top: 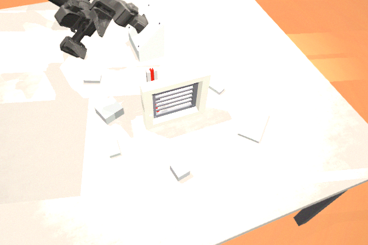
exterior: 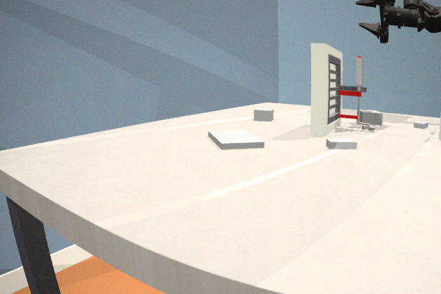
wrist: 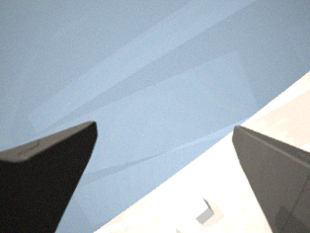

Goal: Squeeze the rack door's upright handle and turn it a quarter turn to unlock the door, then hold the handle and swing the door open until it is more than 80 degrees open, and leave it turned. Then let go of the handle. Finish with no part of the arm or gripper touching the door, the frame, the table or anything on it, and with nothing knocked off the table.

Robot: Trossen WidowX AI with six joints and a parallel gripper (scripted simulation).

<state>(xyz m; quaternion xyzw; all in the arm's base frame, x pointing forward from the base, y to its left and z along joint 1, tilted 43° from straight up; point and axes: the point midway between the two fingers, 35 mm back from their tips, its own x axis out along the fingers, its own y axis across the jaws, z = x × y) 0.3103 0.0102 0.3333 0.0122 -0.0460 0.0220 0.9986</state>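
The cream rack frame (top: 148, 108) (exterior: 319, 87) stands upright on the table. Its dark slatted door (top: 195, 93) (exterior: 333, 59) looks closed, lying in line with the frame. The upright handle (top: 152, 74) (exterior: 359, 71), light grey with red marks, stands out from the door on the robot's side, near the door's left edge in the top view. Red brackets (exterior: 349, 93) join it to the door side. My gripper (top: 92, 45) (exterior: 358, 13) (wrist: 164, 130) is wide open and empty. It hangs above the height of the handle and touches nothing. The wrist view does not show the handle.
Pale blocks lie around the rack: a larger one (top: 109, 111) to its left, a small one (top: 180, 172) (exterior: 263, 114) on the far side from the arm, and a flat slab (top: 252, 131) (exterior: 238, 138). A white block stands behind the handle.
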